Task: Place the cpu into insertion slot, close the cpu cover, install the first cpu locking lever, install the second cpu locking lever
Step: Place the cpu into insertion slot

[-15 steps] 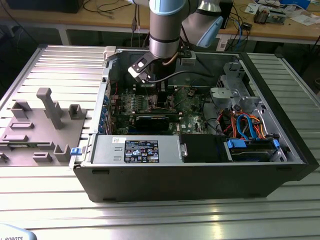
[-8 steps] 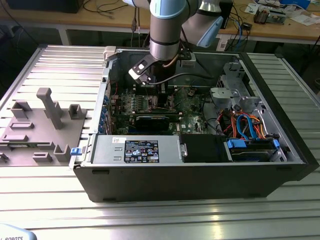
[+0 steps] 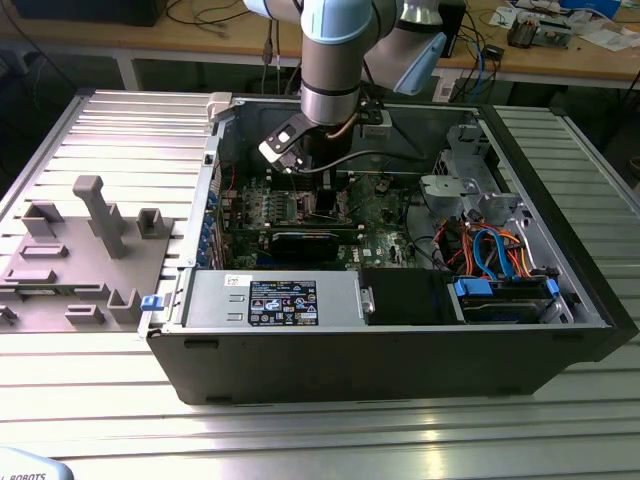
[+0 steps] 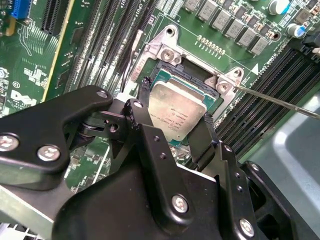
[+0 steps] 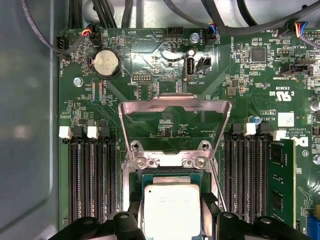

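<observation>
Your claw (image 4: 176, 102) gripped the chip (image 4: 175, 114) by two opposite edges, right at the socket (image 4: 191, 74), with the cover (image 5: 175, 103) flipped open.

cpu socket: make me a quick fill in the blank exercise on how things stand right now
1. The pincer has a finger on each side of the cpu, right at the insertion slot of the ____ motherboard.
2. The cpu cover is ____, swung back from the slot.
3. Long black memory slots run along ____ sides of the slot.
Missing words: green; open; both.
</observation>
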